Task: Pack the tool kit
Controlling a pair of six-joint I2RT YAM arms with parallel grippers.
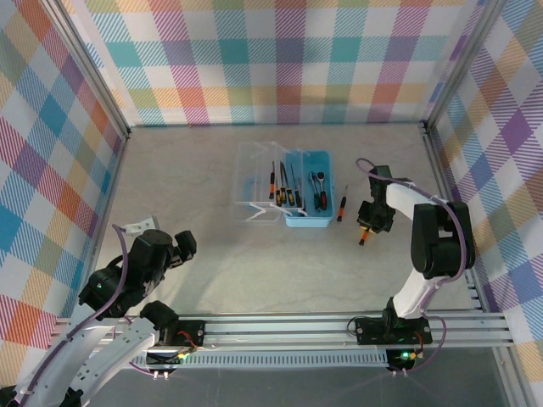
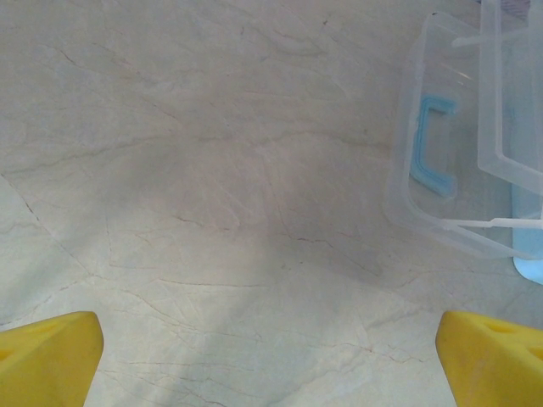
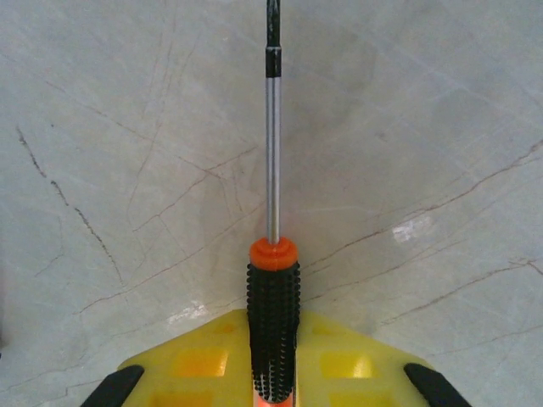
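- Progress: packing is under way and is not yet finished, judging by what is lying outside the case.
- The tool case [image 1: 307,222] is sitting open at mid-table, its clear lid [image 1: 254,182] folded out flat to its left side.
- In the left wrist view the lid [image 2: 403,170] is lying on the table [image 2: 212,170], its blue handle [image 2: 420,144] facing the camera.
- Contents: several slim screwdrivers [image 1: 288,185] are lying side by side along the left part of the case. Whether the leftmost is resting in the blue base or on the clear part, I cannot tell.
- A chrome ratchet-like tool [image 1: 319,188] is lying in the right part of the case.
- Outstanding item one: a loose screwdriver [image 1: 342,203] is lying on the table just beside the case's right wall, apart from both grippers.
- Outstanding item two: the black-and-orange screwdriver [image 3: 273,288] is sitting in the right gripper [image 3: 273,365], well right of the case.
- The right gripper's jaws are standing narrow, the yellow pads [image 3: 204,365] closing on the knurled black handle, the shaft pointing away from the wrist.
- Whether that screwdriver [image 1: 363,239] is clear of the table cannot be told.
- The left gripper [image 1: 182,246] is hovering near its base, well left of the case, holding nothing; its yellow fingertips [image 2: 47,356] are standing wide apart.
- Judgement: both outstanding screwdrivers need placing in the case, then the lid needs closing.
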